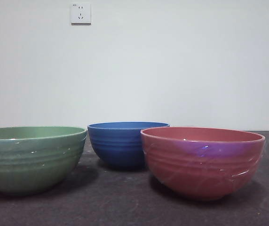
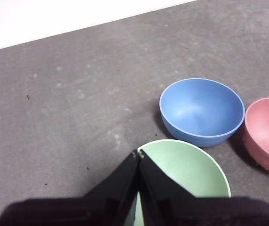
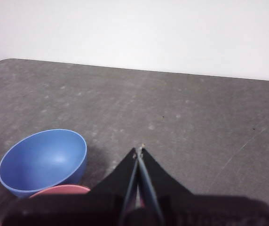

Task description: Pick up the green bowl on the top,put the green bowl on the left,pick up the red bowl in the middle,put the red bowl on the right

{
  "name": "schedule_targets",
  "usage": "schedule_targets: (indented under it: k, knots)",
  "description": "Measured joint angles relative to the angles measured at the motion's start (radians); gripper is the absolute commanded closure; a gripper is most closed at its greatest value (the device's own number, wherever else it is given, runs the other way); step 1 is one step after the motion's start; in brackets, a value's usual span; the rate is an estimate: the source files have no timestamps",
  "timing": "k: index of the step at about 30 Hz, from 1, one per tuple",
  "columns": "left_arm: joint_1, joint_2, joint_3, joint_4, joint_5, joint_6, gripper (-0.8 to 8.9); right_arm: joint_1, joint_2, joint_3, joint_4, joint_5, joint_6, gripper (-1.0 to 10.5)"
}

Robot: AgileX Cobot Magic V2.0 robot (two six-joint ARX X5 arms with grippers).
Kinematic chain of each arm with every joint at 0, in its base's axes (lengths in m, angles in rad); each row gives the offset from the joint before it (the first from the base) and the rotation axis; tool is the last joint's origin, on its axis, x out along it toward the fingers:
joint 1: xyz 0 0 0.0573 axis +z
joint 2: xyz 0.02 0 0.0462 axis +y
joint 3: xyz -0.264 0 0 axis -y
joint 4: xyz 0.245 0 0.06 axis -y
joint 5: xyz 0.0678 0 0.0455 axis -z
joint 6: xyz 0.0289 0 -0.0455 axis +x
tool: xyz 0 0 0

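The green bowl (image 1: pixel 31 157) stands upright on the dark table at the left. The red bowl (image 1: pixel 202 160) stands upright at the right. Both stand apart from the blue bowl between them. My left gripper (image 2: pixel 138 153) is shut and empty, high above the green bowl (image 2: pixel 186 167); the red bowl (image 2: pixel 266 132) shows at that view's edge. My right gripper (image 3: pixel 139 149) is shut and empty, high above the red bowl (image 3: pixel 61 189), whose rim just shows beside its jaws. Neither gripper appears in the front view.
A blue ridged bowl (image 1: pixel 125 143) stands in the middle, a little farther back; it also shows in the left wrist view (image 2: pixel 201 110) and the right wrist view (image 3: pixel 44 161). A white wall with two sockets (image 1: pixel 80 13) lies behind the dark grey table (image 1: pixel 125 207).
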Motion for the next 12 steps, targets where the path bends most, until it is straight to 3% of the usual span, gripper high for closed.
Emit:
schedule_targets:
  k: [7,12]
  knots:
    - [0.017,-0.069,-0.003,-0.01,-0.016,0.042,8.17,0.0,0.0,0.0,0.0,0.0,0.0,9.6]
    - [0.181,-0.283,-0.076,0.174,0.064,0.111,8.17,0.0,0.0,0.0,0.0,0.0,0.0,9.6]
